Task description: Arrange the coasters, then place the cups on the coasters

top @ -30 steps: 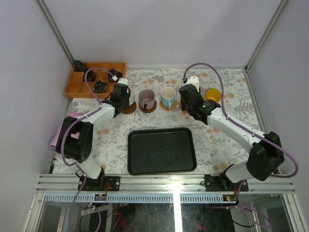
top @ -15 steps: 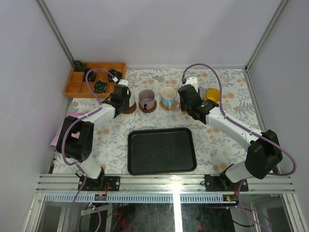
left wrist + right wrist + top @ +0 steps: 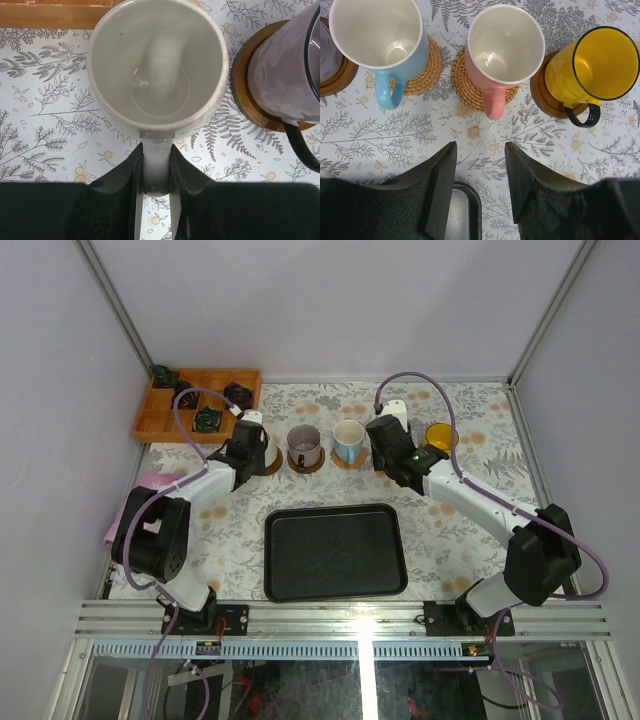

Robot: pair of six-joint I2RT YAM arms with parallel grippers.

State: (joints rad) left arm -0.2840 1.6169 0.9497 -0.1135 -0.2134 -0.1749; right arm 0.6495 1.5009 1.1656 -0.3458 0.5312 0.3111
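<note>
Left gripper [image 3: 247, 447], seen from above, reaches to the left end of the cup row and meets the cream-white cup [image 3: 258, 432]; a brown coaster [image 3: 272, 464] peeks out just right of it. Further right stand the mauve cup [image 3: 304, 445] and the light blue cup [image 3: 348, 440], then the right gripper [image 3: 385, 445], with the yellow cup [image 3: 440, 435] just off its right side. A black tray [image 3: 335, 552] lies behind both grippers, toward the arm bases, and a wooden box [image 3: 160, 423] sits beyond the left one. From the left wrist, both fingers [image 3: 136, 175] press on the cream-white cup's handle, pinching it; the mauve cup stands to the right on a wooden coaster [image 3: 243, 95]. Whether a coaster lies under the pinched cup cannot be told here. From the right wrist, the fingers [image 3: 437, 190] stand spread with nothing between them. Straight ahead sits the pink cup [image 3: 505, 45] on a woven coaster [image 3: 464, 85]; the light blue cup is ahead-left on a second woven coaster [image 3: 431, 65], the yellow cup ahead-right on a smooth brown disc [image 3: 541, 97].
</note>
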